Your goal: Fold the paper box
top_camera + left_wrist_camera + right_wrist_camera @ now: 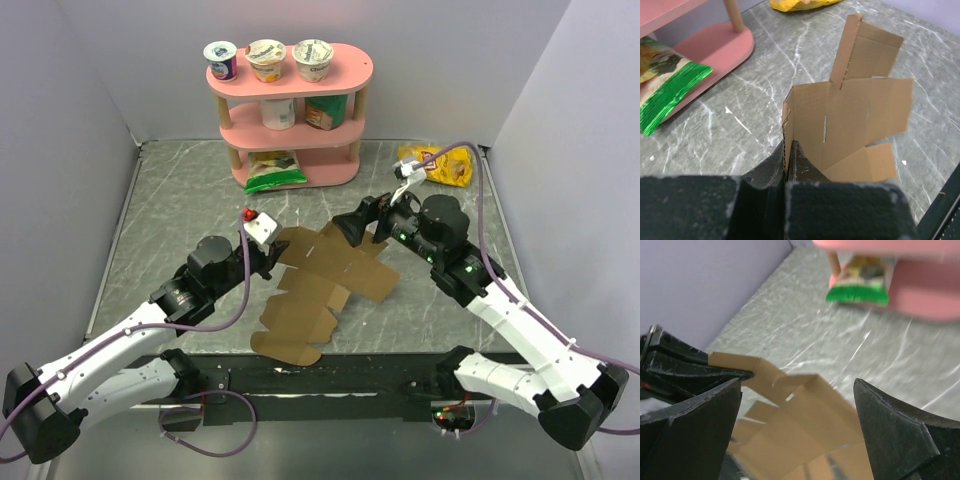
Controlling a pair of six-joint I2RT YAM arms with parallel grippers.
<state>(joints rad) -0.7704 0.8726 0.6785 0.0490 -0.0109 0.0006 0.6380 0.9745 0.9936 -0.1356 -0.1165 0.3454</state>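
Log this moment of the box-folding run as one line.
left jaws: shut on paper box edge | right jaws: open, over its far end | fold: not yet formed, sheet unfolded

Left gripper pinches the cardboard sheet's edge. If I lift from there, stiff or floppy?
Likely floppy along its creases: the paper box bends upward in panels right at the left gripper. It looks thin, so probably light. Held by one edge only, it may swing or twist.
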